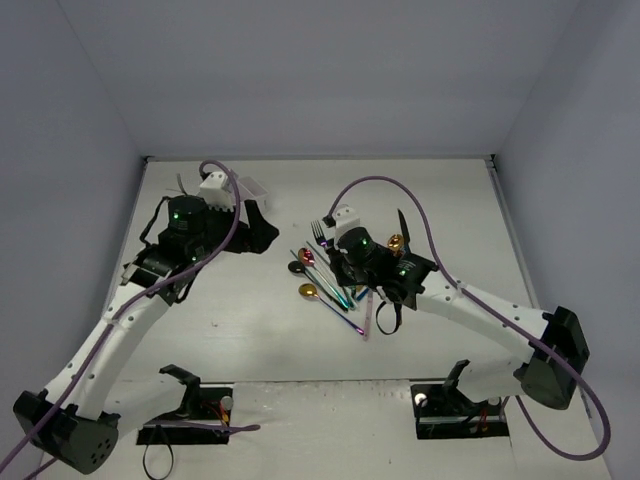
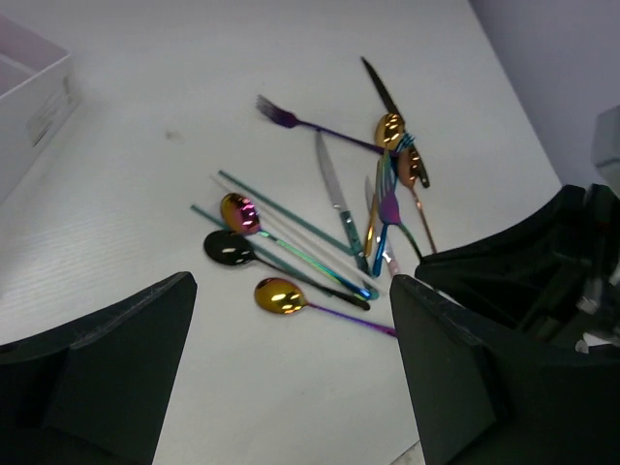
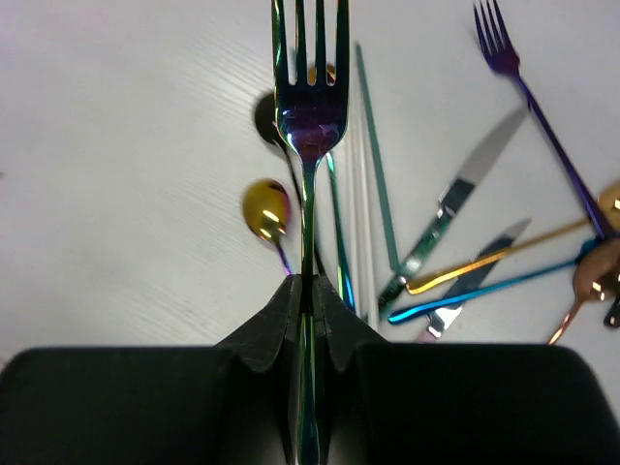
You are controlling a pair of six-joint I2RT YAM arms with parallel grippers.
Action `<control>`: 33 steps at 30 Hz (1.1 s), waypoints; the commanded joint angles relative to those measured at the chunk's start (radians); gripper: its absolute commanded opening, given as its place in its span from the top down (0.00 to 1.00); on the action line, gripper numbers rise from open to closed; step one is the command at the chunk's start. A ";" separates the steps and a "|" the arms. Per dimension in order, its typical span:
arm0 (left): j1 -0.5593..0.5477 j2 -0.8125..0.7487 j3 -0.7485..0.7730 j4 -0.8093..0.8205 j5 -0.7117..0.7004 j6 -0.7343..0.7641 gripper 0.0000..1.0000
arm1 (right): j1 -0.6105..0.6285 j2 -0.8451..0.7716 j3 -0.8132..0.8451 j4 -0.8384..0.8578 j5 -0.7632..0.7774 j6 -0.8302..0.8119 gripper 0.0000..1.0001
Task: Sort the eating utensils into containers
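Right fingers (image 3: 291,305): clenching on the handle of the rainbow fork (image 3: 310,126), tines pointing to the top of the frame.
Left fingers (image 2: 116,368): hanging released, gripping nothing.
Loose utensils (image 1: 335,285): lying scattered mid-frame on the tabletop (image 1: 450,200); I am counting spoons, knives, forks and sticks.
Caddy (image 2: 34,92): sitting upper left in the left wrist view, its inside mostly hiding from me.
Progress: I am judging this early, with nearly everything waiting to be sorted.

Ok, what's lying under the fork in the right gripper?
The fork, clamped in the right gripper, hangs over a black spoon whose bowl shows beside its neck; a gold spoon lies nearer. Their handles vanish behind the fork and gripper.
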 commanded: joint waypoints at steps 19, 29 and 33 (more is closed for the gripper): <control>-0.143 0.220 0.071 0.424 0.012 -0.023 0.72 | 0.085 -0.025 0.200 0.102 -0.052 -0.121 1.00; -0.125 0.197 0.061 0.432 -0.083 0.041 1.00 | 0.083 0.012 0.209 0.111 -0.015 -0.142 0.55; -0.037 0.197 0.130 0.312 -0.147 0.128 1.00 | 0.077 0.002 0.197 0.110 0.048 -0.147 0.31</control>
